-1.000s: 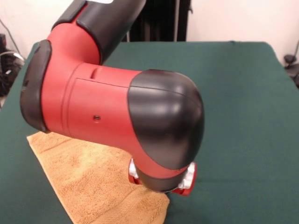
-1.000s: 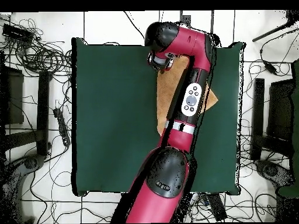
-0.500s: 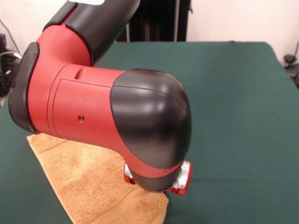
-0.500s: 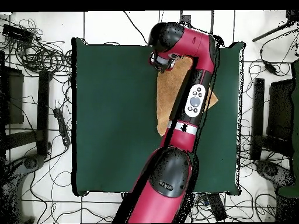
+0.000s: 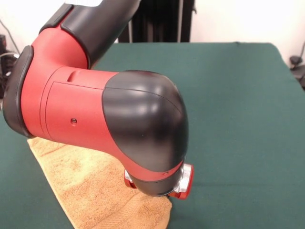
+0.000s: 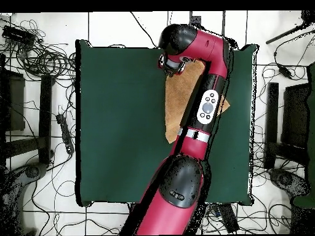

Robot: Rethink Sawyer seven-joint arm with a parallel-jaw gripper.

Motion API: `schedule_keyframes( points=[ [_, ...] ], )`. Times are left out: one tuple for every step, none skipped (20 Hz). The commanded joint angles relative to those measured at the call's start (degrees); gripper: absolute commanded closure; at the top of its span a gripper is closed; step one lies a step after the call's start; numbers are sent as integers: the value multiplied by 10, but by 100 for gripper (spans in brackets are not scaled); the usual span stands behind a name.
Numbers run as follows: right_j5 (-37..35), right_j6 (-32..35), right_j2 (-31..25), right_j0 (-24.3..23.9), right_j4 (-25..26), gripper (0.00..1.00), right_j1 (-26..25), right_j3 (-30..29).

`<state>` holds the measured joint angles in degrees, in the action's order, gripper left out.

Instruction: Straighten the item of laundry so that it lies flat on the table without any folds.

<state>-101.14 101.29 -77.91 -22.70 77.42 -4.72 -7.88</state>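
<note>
- One golden-orange terry towel (image 5: 90, 191) is lying on the table (image 5: 238, 105). Its pile is looking fluffy and looped, and a flatter woven band is running along the edge nearest the front camera.
- From above, the towel (image 6: 183, 101) is showing as a roughly four-sided sheet, turned at an angle to the table (image 6: 120, 123) edges. One corner is poking out past the arm on the right of that view.
- The towel is sitting close to one end of the table. The arm is covering a good part of it in both views, so whether folds are remaining underneath cannot be told.
- One Sawyer arm (image 5: 95, 109) is reaching over the towel. Its shells are smooth and rounded, glossy red with black caps.
- The gripper (image 5: 159, 183) is hanging low over the towel's edge. Only red and silver parts under the wrist are showing, so whether it is apart or together cannot be told.
- The table is rectangular, covered in plain dark green felt-like cloth.
- Around the table, a pale floor (image 6: 37, 203) is carrying many tangled black cables (image 6: 43, 58). A light wall (image 5: 238, 21) is standing behind the table.
</note>
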Motion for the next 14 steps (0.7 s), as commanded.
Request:
schedule_keyframes(
  points=[
    [34, -69, 12, 22, 2, 100, -54, -68],
    [33, -66, 12, 22, -1, 100, -53, -69],
    [30, -64, 9, 23, 2, 100, -52, -66],
    [26, -65, 6, 24, 5, 100, -51, -64],
    [22, -69, 4, 25, 8, 100, -50, -63],
    [19, -75, 1, 25, 10, 100, -49, -62],
    [16, -76, 0, 24, 8, 100, -48, -62],
    [13, -77, -2, 24, 7, 100, -47, -62],
    [8, -79, -2, 23, 5, 100, -47, -62],
    [5, -80, -2, 22, 3, 100, -46, -63],
    [3, -78, 0, 21, -1, 100, -44, -65],
    [-1, -79, 1, 21, -2, 100, -43, -66],
    [-4, -80, 1, 20, -3, 100, -42, -67],
    [-7, -81, 1, 20, -4, 100, -42, -67]
  ],
)
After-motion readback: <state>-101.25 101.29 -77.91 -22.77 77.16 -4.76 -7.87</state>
